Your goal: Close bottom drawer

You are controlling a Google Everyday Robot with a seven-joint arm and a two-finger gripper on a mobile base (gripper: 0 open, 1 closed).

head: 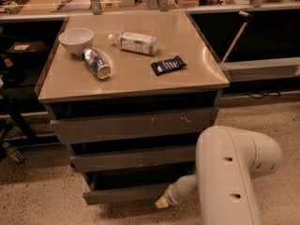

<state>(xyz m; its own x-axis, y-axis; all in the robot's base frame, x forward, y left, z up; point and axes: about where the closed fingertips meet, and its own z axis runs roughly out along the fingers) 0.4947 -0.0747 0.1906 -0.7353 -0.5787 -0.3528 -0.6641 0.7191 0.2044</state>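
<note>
Showing the bottom drawer (124,195) pulled out — closing not yet done; the hand (162,202) sits just beside its front's right end, grip state impossible to tell.

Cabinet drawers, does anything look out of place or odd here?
The bottom drawer is pulled out, with a dark gap above its front; the gripper sits at its right end. On the cabinet top, a water bottle and a can lie on their sides. Nothing looks spilled.
</note>
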